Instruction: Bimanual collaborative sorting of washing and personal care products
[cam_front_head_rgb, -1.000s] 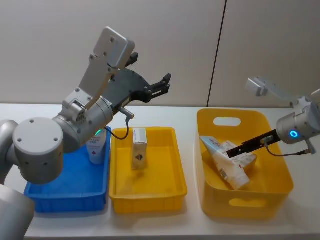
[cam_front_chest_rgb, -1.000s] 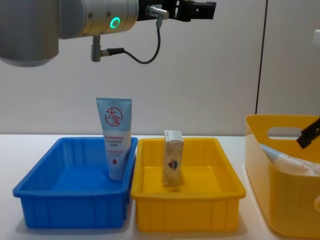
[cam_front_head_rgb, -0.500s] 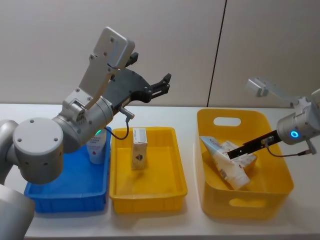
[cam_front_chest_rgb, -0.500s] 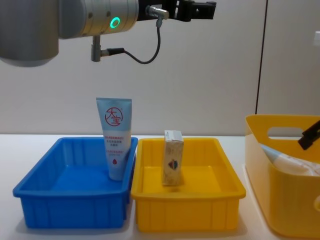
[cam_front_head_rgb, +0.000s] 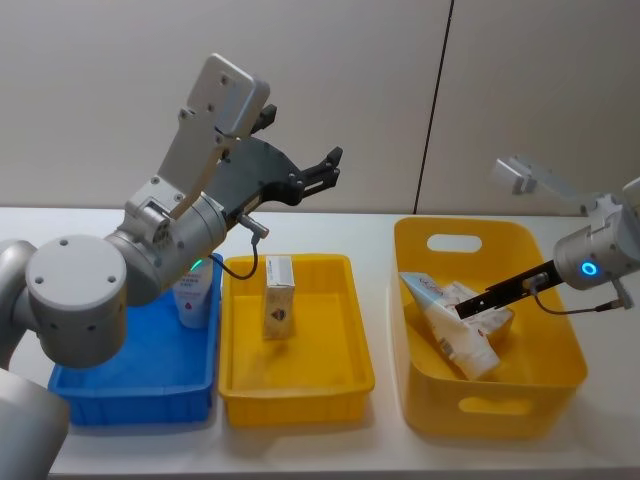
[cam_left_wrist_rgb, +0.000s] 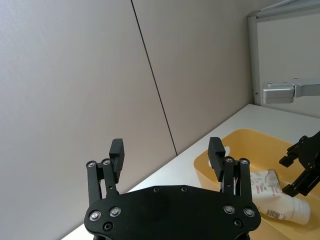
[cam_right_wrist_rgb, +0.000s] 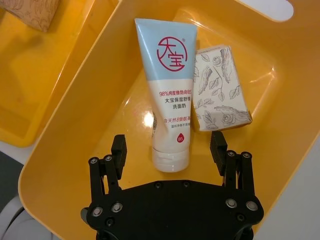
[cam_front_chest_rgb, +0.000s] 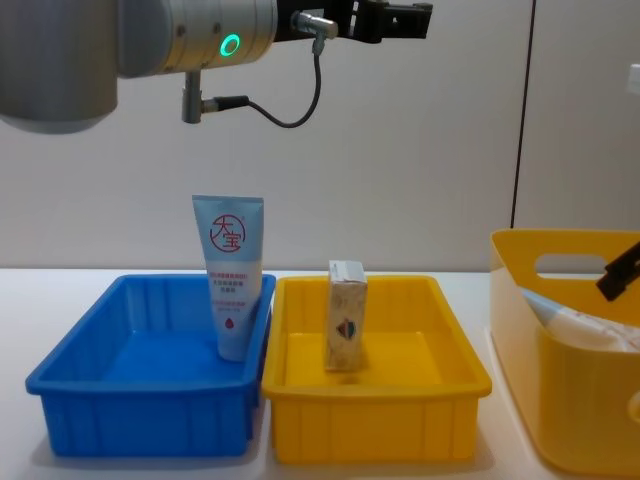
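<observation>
A pale-blue tube (cam_front_head_rgb: 193, 292) with a red round logo stands upright in the blue tray (cam_front_head_rgb: 130, 395). A cream carton (cam_front_head_rgb: 278, 298) stands in the yellow tray (cam_front_head_rgb: 300, 385). In the yellow basket (cam_front_head_rgb: 545, 255) lie a second tube (cam_right_wrist_rgb: 170, 100) and a cream leaf-printed pack (cam_right_wrist_rgb: 220, 87) side by side. My right gripper (cam_right_wrist_rgb: 169, 150) is open just above that tube's cap end, inside the basket (cam_front_head_rgb: 465, 305). My left gripper (cam_front_head_rgb: 325, 170) is open and empty, raised high above the trays (cam_front_chest_rgb: 395, 18).
The trays and basket stand in a row on a white table (cam_front_head_rgb: 385, 450), blue at the left, basket at the right. A grey wall rises behind. The left arm's bulk (cam_front_head_rgb: 150, 240) hangs over the blue tray's back edge.
</observation>
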